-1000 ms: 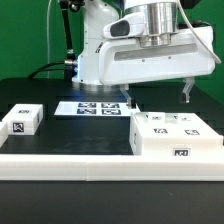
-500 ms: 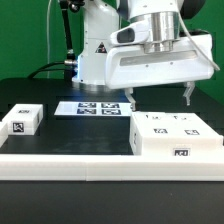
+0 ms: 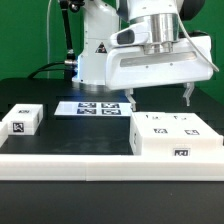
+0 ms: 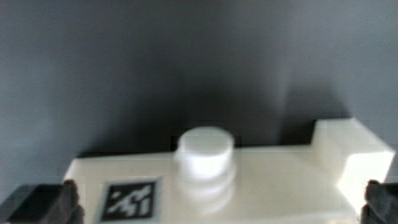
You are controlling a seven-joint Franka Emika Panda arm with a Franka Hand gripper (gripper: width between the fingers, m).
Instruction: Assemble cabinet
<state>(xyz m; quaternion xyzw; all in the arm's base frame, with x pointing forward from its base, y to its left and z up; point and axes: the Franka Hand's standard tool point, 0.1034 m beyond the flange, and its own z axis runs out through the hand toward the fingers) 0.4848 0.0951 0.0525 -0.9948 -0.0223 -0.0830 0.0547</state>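
- Your gripper (image 3: 157, 97) hangs empty. Its fingers (image 4: 45, 205) are spread wide, one at each edge of the wrist view, and nothing is clamped between them.
- The cabinet body (image 3: 175, 137) sits just in front of the fingers on the exterior view's right of the table (image 3: 60, 140). It lies just behind the white front rail (image 3: 90, 166), and the fingers are at its back end without touching.
- A round white peg (image 4: 208, 160) sticks out from the body's back end face between the two fingers, with a tag (image 4: 128, 198) beside it.
- Main risk: the line between your fingers appears to run across the body's width, not along its length. If you descend off-centre, a fingertip may land on the top face rather than clearing an edge, and press the part down or skid it.
- Second risk: the peg is in the palm's path, so a deep descent could knock it or stop against it.
- Third risk: the white surfaces are smooth, so an off-centre pinch would probably twist the body against the rail.
- The body lies flat with its broad tagged face up and its long axis running from the exterior view's front to its back. The peg points level, backward towards the robot's base.
- Further out, the marker board (image 3: 95, 107) lies behind the body. A small white block (image 3: 22, 120) rests well apart on the exterior view's left, out of the way.
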